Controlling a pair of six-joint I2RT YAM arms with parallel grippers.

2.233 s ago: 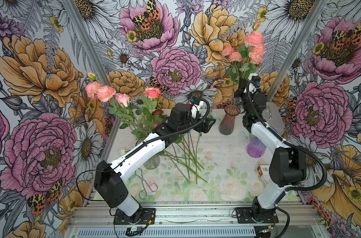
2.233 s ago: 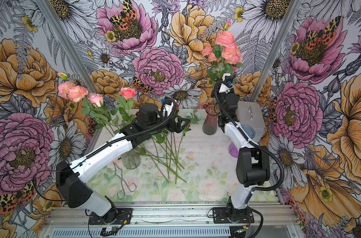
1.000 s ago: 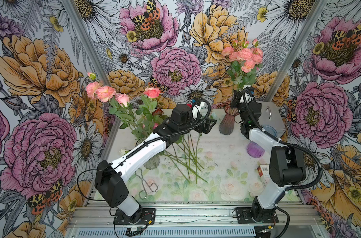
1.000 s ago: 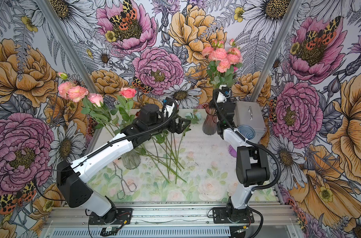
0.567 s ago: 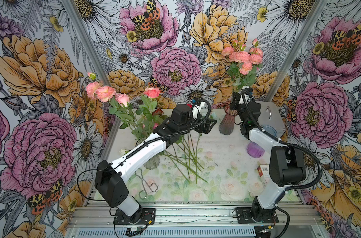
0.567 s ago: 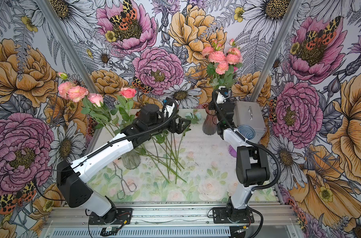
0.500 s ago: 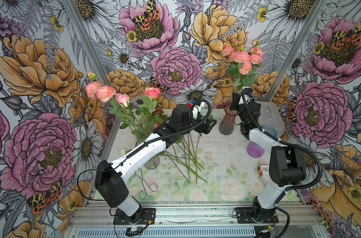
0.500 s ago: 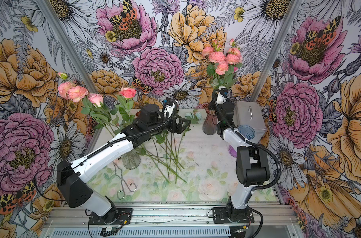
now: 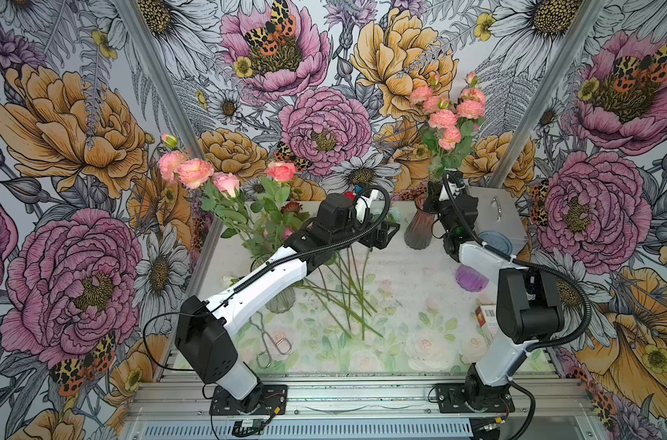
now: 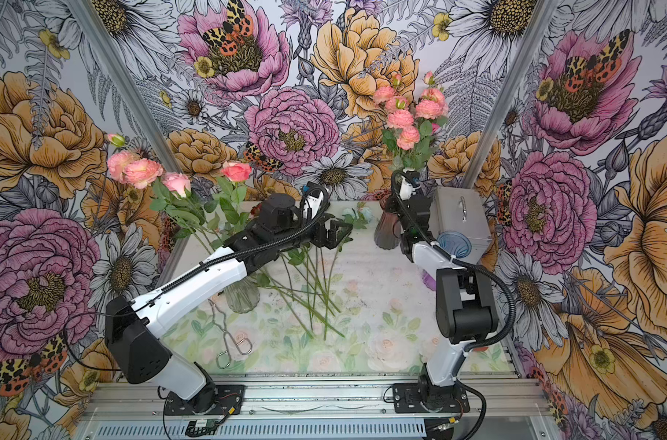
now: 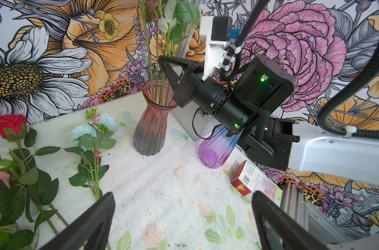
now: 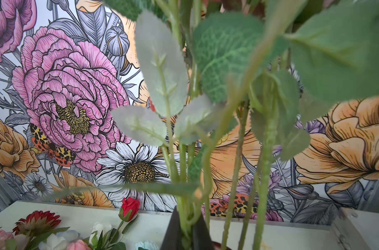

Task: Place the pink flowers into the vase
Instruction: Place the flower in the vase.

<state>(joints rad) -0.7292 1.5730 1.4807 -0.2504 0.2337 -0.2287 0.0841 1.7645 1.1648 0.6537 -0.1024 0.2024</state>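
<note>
My right gripper (image 12: 185,216) is shut on the green stems of a bunch of pink flowers (image 9: 448,114) (image 10: 408,114). It holds them upright over the reddish glass vase (image 9: 419,228) (image 10: 387,228) at the back of the table. In the left wrist view the stems (image 11: 157,65) run down into the mouth of the vase (image 11: 151,121), and the right gripper (image 11: 162,61) grips them just above the rim. My left gripper (image 11: 183,197) (image 9: 385,236) hangs open over the table, left of the vase, with nothing between its fingers. More pink flowers (image 9: 225,179) stand at the left.
A clear glass vase (image 9: 282,301) stands behind the left arm, with loose stems (image 9: 347,289) lying beside it. A purple vase (image 9: 473,276), a metal box (image 9: 495,217) and a small red carton (image 11: 251,179) are at the right. Tongs (image 9: 271,343) lie front left. A red rose (image 11: 9,123) and pale blue blooms (image 11: 91,129) lie at the back.
My right gripper has carried the pink bunch left and down, so its stems now reach into the reddish vase. The left arm has not moved.
</note>
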